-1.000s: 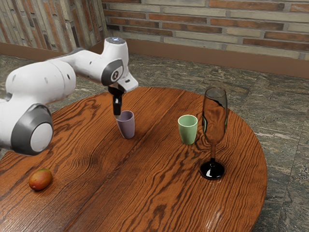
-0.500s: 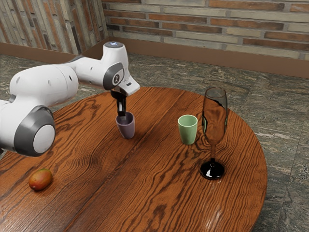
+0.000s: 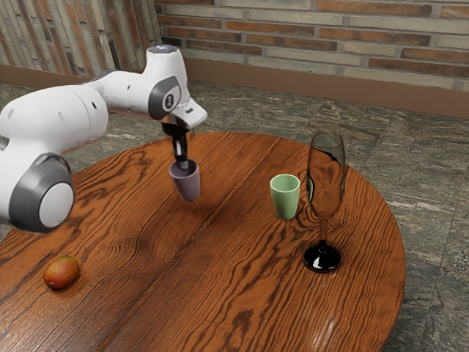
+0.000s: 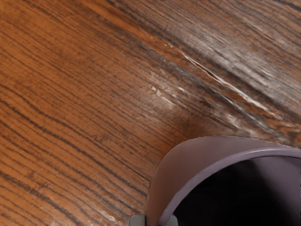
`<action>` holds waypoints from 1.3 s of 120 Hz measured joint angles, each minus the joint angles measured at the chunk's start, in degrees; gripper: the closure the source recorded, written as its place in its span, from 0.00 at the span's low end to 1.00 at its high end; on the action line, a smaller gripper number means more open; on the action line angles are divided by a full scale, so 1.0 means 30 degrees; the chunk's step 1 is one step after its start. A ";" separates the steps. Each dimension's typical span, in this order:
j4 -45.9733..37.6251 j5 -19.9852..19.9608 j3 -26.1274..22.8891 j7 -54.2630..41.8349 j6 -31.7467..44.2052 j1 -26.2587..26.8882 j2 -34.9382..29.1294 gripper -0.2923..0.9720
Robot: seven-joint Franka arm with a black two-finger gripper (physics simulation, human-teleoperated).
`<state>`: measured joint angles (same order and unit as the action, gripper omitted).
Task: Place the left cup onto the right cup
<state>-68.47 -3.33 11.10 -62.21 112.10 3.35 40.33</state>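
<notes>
Newly aloft: purple cup (image 3: 185, 183) in claw (image 3: 181, 163), mouth up, slightly tilted

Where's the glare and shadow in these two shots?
Exterior view: pale sheen on the table near its front edge; the wine glass shows wood tones. Wrist view: a white glare streak across the grain, a dark shadow patch beside the purple cup.
</notes>
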 joint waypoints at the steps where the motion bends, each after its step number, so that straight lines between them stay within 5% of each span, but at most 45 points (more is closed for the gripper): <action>1: 0.0016 0.0010 0.0019 0.0005 -0.0051 0.0008 -0.0060 0.85; 48: 0.3524 0.0593 0.0656 0.0100 -0.2012 0.0796 0.0002 0.85; 125: 0.5742 0.0486 0.3091 -0.0109 0.0534 0.6007 0.1420 0.85; 156: 0.5502 0.0500 0.3501 -0.0023 0.0173 0.6820 0.0996 0.85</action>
<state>-51.96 -1.83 21.61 -62.28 112.62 23.81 43.31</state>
